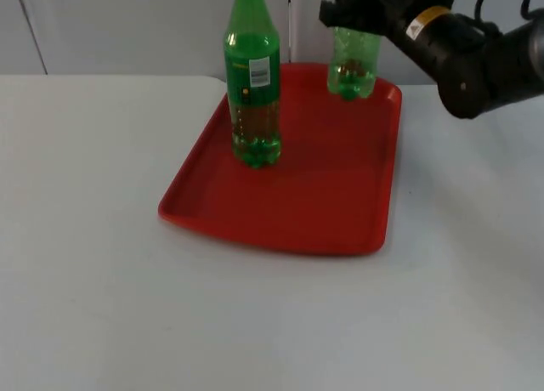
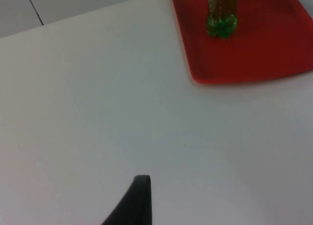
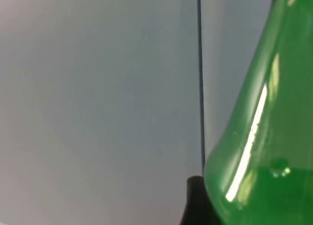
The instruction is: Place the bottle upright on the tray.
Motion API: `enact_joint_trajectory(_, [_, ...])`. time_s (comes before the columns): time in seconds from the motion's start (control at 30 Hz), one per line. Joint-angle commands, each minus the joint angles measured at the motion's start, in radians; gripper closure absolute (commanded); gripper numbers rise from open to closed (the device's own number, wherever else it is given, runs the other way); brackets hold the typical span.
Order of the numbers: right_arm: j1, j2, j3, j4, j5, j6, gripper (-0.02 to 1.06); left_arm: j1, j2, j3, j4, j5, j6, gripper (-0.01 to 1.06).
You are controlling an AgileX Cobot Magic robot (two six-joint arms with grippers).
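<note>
A red tray point(image 1: 297, 212) with rounded corners is laid flat on the white bench point(image 1: 85, 280). A green plastic bottle point(image 1: 252, 85) with a label is stood upright on the tray's left part. A second green bottle point(image 1: 352, 64) is held upright at the tray's far right corner, its top hidden.
</note>
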Motion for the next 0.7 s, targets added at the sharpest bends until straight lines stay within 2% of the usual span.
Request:
enact_joint_trajectory(0.0, [-0.012, 0.02, -0.014, -0.002, -0.045, -0.008, 1.05, 0.001, -0.003, 0.006, -0.009, -0.005, 0.001, 0.0])
enact_joint_trajectory(0.17, [-0.016, 0.063, -0.018, -0.002, -0.09, -0.008, 1.05, 0.001, -0.003, 0.006, -0.009, -0.005, 0.001, 0.0])
enact_joint_trajectory(0.67, [-0.016, 0.092, -0.02, -0.002, -0.097, 0.004, 1.05, 0.001, -0.003, 0.006, -0.009, -0.005, 0.001, 0.0])
